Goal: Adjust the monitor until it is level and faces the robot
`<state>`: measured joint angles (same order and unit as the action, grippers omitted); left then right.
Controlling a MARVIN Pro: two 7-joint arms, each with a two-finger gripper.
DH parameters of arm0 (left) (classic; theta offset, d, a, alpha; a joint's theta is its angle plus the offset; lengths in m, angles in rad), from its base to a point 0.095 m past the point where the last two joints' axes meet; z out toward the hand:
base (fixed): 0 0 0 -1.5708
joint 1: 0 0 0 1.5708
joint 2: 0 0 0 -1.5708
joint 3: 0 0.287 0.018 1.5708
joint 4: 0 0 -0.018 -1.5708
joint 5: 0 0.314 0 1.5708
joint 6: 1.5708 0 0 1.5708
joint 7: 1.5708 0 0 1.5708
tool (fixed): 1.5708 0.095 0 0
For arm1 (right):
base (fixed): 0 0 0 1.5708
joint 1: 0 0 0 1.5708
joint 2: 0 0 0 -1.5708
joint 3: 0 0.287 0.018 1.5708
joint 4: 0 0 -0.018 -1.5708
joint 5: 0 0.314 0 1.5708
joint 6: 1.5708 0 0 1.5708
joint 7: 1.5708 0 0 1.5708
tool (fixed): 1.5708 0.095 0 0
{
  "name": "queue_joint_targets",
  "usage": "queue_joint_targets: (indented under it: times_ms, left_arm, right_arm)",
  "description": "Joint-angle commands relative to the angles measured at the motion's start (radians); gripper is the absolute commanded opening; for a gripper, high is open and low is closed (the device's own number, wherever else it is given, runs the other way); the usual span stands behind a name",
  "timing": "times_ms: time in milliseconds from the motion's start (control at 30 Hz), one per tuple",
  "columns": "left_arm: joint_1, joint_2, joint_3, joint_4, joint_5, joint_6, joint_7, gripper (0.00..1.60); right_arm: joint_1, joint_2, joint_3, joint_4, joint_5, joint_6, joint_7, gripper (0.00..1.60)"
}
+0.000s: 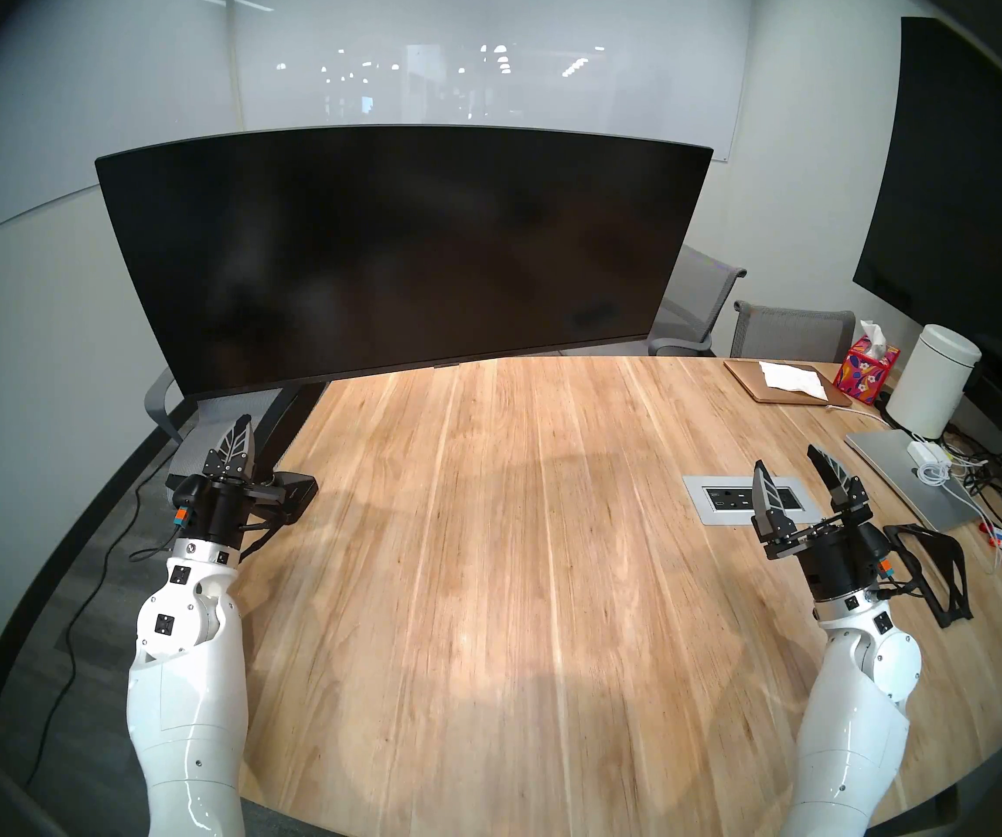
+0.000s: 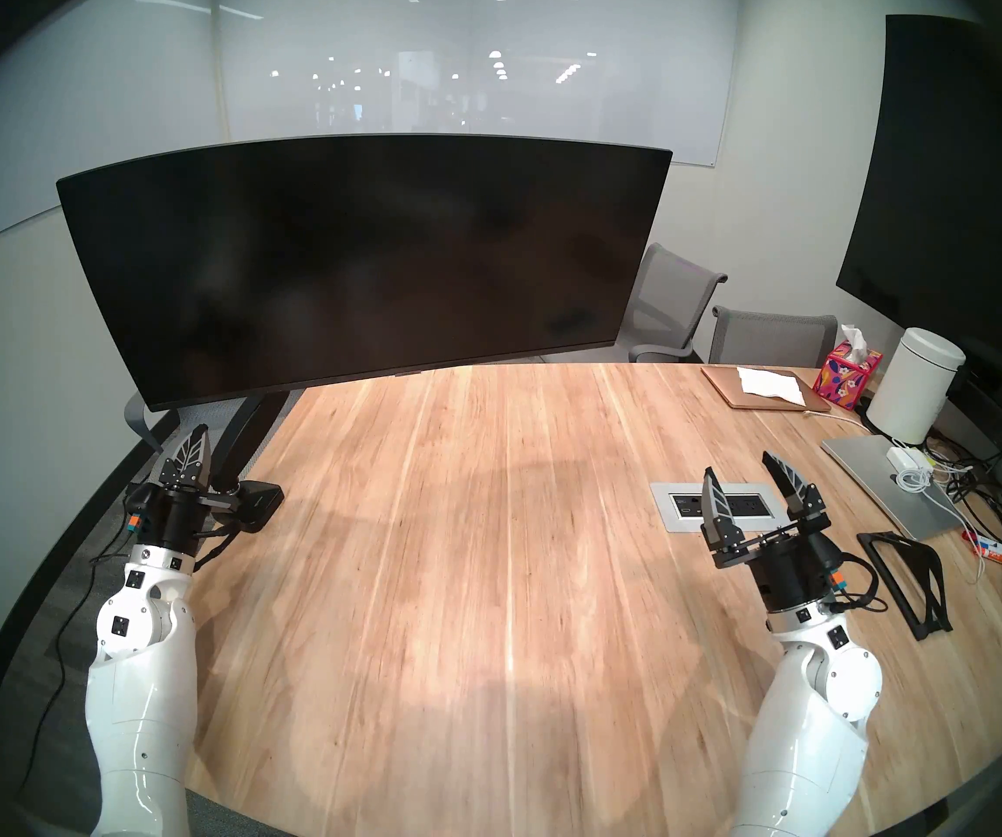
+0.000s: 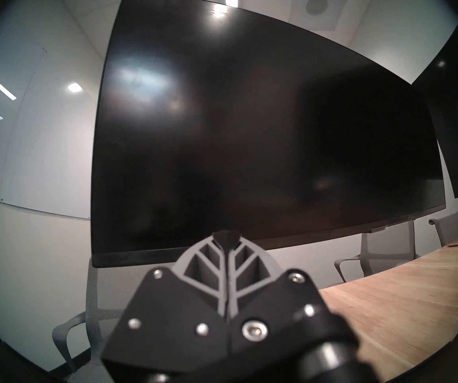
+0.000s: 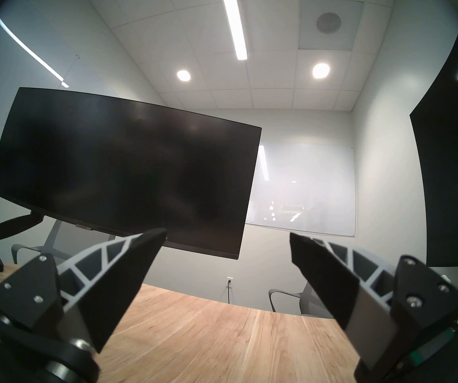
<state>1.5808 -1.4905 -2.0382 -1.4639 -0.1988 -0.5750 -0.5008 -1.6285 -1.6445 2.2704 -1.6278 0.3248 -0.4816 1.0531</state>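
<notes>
While the curved monitor (image 1: 402,250) sags toward its left end, the pinched-together left gripper (image 1: 243,434) waits just below that low corner, nearer than the spread right gripper (image 1: 788,464).

Left claw (image 1: 243,424) raised with fingers pressed together; right claw (image 1: 787,460) raised, fingers spread.

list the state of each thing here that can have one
monitor: screen dark, tilted, its left end lower than its right
left gripper: shut, empty, below the monitor's lower left corner
right gripper: open, empty
silver laptop: lid closed
tissue box: tissue sticking up
</notes>
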Motion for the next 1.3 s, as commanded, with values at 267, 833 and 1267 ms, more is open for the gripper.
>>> queue_joint_targets:
  times_ms: [267, 833, 1267]
  left_arm:
    - [-0.136, 0.072, -0.027, 0.1, -0.027, -0.075, -0.028, 0.0]
    - [-0.2, 0.064, -0.023, 0.107, -0.03, -0.105, -0.033, 0.0]
    - [-0.241, 0.073, -0.014, 0.115, -0.023, -0.094, -0.012, 0.0]
  right_arm:
    - [0.004, -0.001, -0.001, -0.017, 0.009, 0.0, 0.002, 1.6]
    - [0.004, -0.002, -0.001, -0.018, 0.009, 0.0, 0.002, 1.6]
    - [0.003, -0.002, -0.001, -0.018, 0.01, 0.0, 0.002, 1.6]
